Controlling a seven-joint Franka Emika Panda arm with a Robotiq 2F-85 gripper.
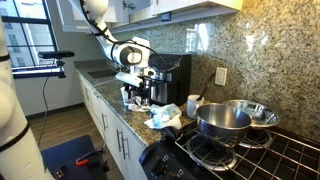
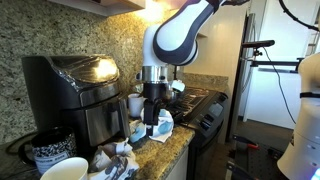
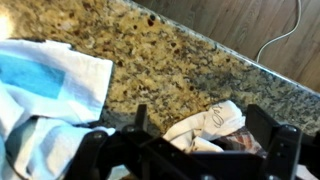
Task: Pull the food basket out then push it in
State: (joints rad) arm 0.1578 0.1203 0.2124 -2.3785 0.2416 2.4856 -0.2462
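The food basket (image 2: 97,122) is the dark front section of the black boxy appliance (image 2: 65,85) against the granite wall; it sits pushed in. It also shows in an exterior view (image 1: 160,85). My gripper (image 2: 153,112) hangs fingers-down over the counter, a short way in front of the basket and apart from it, also seen in an exterior view (image 1: 135,93). In the wrist view the gripper (image 3: 203,125) is open, its two dark fingers on either side of a crumpled white wrapper (image 3: 205,128) on the counter. I cannot tell if they touch it.
A blue-and-white cloth (image 3: 45,95) lies on the granite counter (image 3: 190,55) beside the gripper. A white cup (image 1: 193,105) stands near the appliance. Steel pots (image 1: 222,120) sit on the stove. A white bowl (image 2: 65,170) and a dark mug (image 2: 45,150) stand in front of the appliance.
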